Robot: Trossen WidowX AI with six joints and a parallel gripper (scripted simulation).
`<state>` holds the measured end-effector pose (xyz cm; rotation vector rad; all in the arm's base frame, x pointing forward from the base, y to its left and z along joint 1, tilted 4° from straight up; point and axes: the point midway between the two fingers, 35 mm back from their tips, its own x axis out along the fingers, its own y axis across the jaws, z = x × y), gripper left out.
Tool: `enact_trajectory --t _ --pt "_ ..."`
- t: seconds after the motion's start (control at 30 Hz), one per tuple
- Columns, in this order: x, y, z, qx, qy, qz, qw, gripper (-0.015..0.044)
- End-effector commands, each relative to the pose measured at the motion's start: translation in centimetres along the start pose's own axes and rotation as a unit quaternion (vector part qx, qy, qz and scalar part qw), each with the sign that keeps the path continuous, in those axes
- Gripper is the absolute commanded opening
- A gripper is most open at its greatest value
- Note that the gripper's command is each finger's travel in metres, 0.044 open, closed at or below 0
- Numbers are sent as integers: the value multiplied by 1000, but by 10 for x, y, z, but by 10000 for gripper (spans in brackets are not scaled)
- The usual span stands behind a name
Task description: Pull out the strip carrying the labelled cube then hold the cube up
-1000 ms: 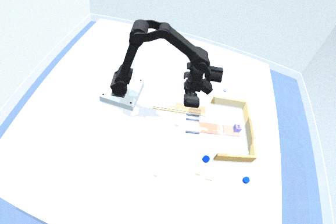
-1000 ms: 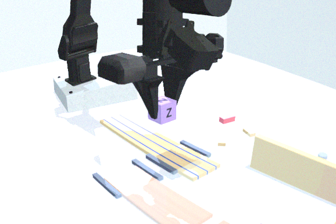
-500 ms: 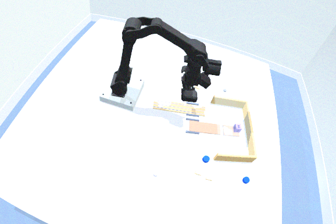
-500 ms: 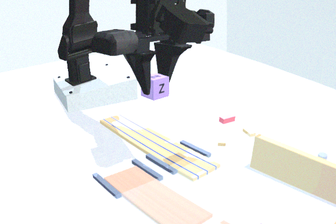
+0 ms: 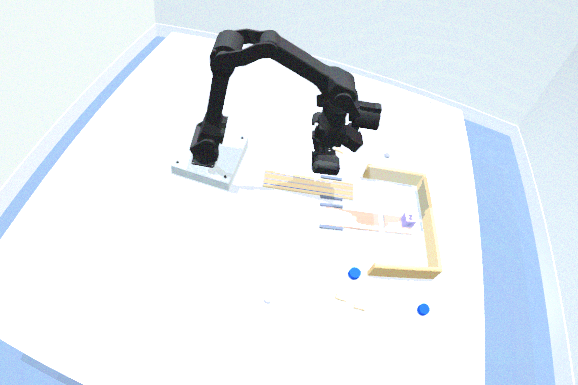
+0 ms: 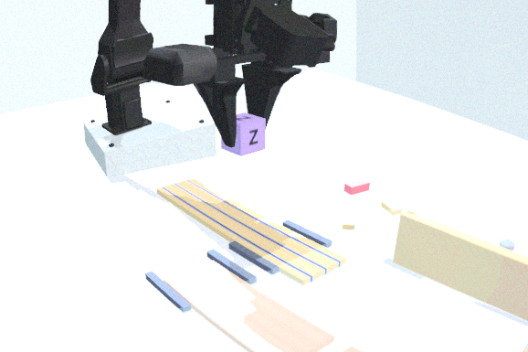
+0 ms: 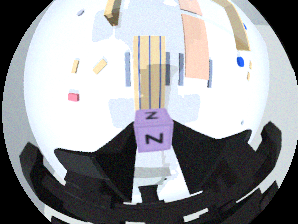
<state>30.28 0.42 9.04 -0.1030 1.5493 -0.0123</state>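
My gripper [image 5: 326, 167] [image 6: 247, 134] [image 7: 152, 124] is shut on a purple cube marked Z [image 6: 250, 137] [image 7: 154, 132] and holds it in the air, well above the table. In the top view the fingers hide the cube. Below it lies the whole yellow strip with blue lines [image 5: 307, 185] [image 6: 251, 229] [image 7: 153, 70], running toward the arm's base. A pale orange strip in pieces [image 5: 367, 218] [image 6: 283, 325] [image 7: 194, 43] lies beside it. A second purple cube [image 5: 408, 219] sits at the orange strip's far end inside the fence.
A tan U-shaped fence [image 5: 429, 221] [image 6: 457, 257] stands beyond the strips. Short grey-blue bars [image 5: 331, 227] [image 6: 167, 291] lie beside the strips. Two blue discs [image 5: 354, 273] [image 5: 423, 309] and a small pink block [image 6: 356, 187] [image 7: 73, 96] lie on the table. The arm's base plate [image 5: 227, 171] [image 6: 151, 147] is nearby.
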Motion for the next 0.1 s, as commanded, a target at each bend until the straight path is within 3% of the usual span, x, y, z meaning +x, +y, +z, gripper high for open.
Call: enact_trajectory --t 0.0,0.07 --pt "-1 0 0 2 0 2 1000 0" --pt "-1 0 0 2 0 2 1000 0"
